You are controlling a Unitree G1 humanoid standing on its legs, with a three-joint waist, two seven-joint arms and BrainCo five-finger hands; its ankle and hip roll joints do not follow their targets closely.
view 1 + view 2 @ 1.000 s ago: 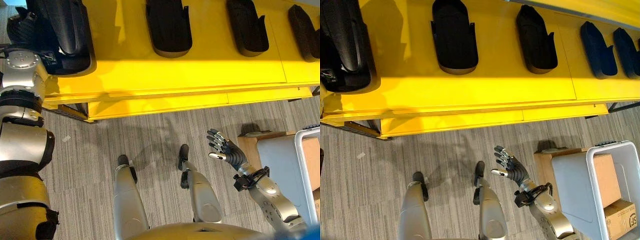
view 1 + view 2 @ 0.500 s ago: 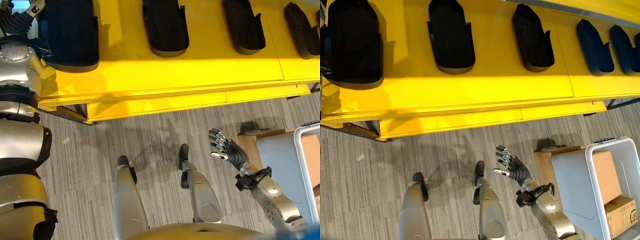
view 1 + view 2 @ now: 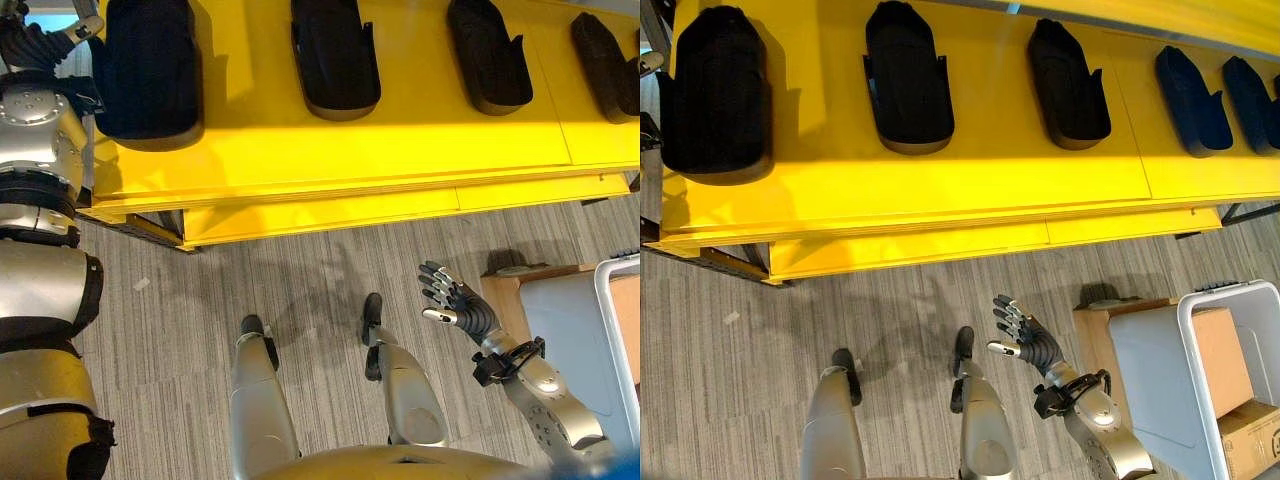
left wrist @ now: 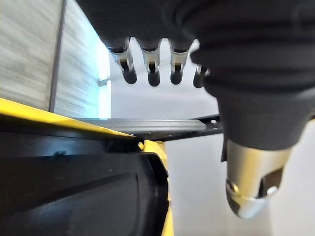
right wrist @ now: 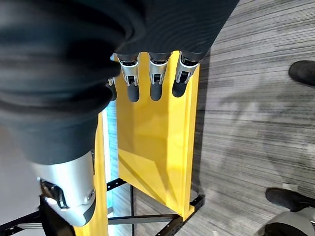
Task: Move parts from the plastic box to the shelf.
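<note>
Shelf: a long yellow shelf (image 3: 940, 190) runs across the top of both head views, above a grey striped floor (image 3: 900, 320).
Parts on shelf: black moulded parts lie in a row, well apart from each other. The leftmost part (image 3: 715, 95) sits at the shelf's left end; next to it lie a second part (image 3: 906, 80) and a third part (image 3: 1068, 72).
Right eye extra: two dark blue parts (image 3: 1192, 100) at the far right of the shelf.
Plastic box: a white plastic box (image 3: 1188, 330) stands on the floor at lower right; the right eye view shows cardboard boxes (image 3: 1222, 360) inside it.
Left hand: left hand (image 3: 40, 40) raised at the shelf's left end, just beside the leftmost part. Its wrist view shows straight, released fingers (image 4: 150, 73) holding nothing, with the black part below.
Right hand: right hand (image 3: 1032, 342) hangs over the floor, near the plastic box, fingers spread and released, empty. Its wrist view shows the shelf's yellow end panel (image 5: 157, 147) past the fingertips.
</note>
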